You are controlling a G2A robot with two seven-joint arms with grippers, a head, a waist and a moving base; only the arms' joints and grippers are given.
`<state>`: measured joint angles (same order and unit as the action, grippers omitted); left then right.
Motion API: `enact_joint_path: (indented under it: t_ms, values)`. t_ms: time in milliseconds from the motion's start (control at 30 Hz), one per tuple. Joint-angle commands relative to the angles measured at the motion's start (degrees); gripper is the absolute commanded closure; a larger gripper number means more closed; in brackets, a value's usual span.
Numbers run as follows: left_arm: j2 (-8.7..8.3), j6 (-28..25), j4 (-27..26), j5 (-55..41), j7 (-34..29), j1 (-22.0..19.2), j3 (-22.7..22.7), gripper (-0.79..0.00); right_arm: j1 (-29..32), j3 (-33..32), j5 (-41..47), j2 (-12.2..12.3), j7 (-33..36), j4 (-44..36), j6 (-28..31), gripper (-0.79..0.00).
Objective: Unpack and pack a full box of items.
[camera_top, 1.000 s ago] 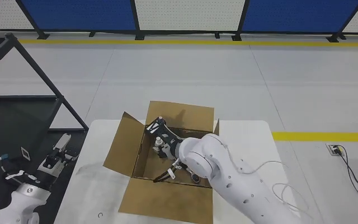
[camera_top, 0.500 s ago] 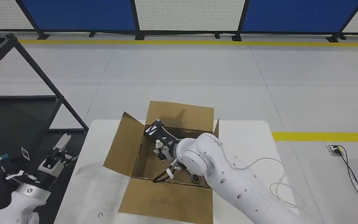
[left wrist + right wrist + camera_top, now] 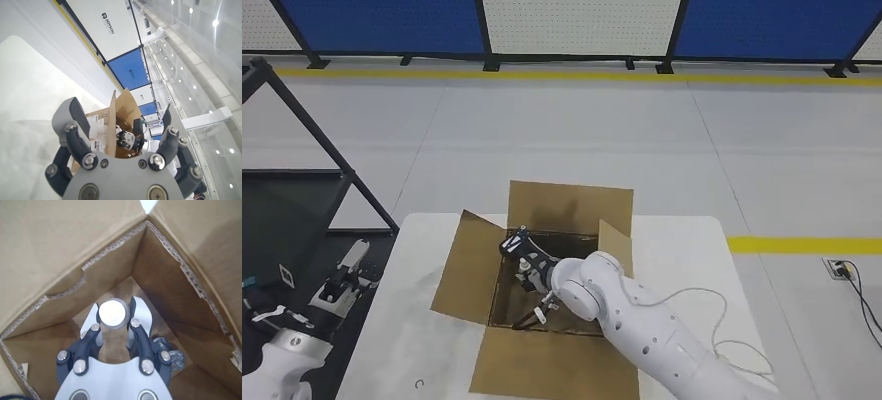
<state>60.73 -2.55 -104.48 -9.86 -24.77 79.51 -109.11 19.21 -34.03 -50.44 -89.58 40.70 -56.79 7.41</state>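
1. From the top, we see the right arm (image 3: 642,320) reaching into the cardboard box (image 3: 572,205) on the table (image 3: 682,250). Its wrist sits deeper than a second ago, and the box's right flap has tipped inward.
2. From the left wrist, we see the left gripper (image 3: 121,111) spread wide and empty, well apart from the box (image 3: 122,106).
3. From the right wrist, we see the right gripper (image 3: 114,306) clamped on a white-capped bottle (image 3: 113,315) inside the box (image 3: 47,247).

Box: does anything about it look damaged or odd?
Yes. The box has ragged, torn edges along its inner flaps, with a bite-shaped notch in one. Nothing looks spilled; the right claw grips a white-capped bottle inside.
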Motion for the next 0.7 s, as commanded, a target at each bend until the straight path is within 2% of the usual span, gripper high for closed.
enact_joint_path:
  t_ms: [0,300,667]
  values:
    - [-0.01,0.2,0.0,0.1,0.1,-0.1,0.2,-0.785,-0.3,-0.2,0.2,-0.3,-0.7,0.4,0.9,0.000]
    - [-0.03,0.6,-0.1,0.5,0.3,-0.8,1.1,-0.785,0.8,-1.7,-3.4,-0.2,-0.1,-4.0,-0.1,0.000]
    - [-0.07,0.6,-0.2,0.9,0.2,-1.4,2.1,-0.785,8.5,-7.8,-13.4,3.0,7.1,-22.4,-4.8,0.000]
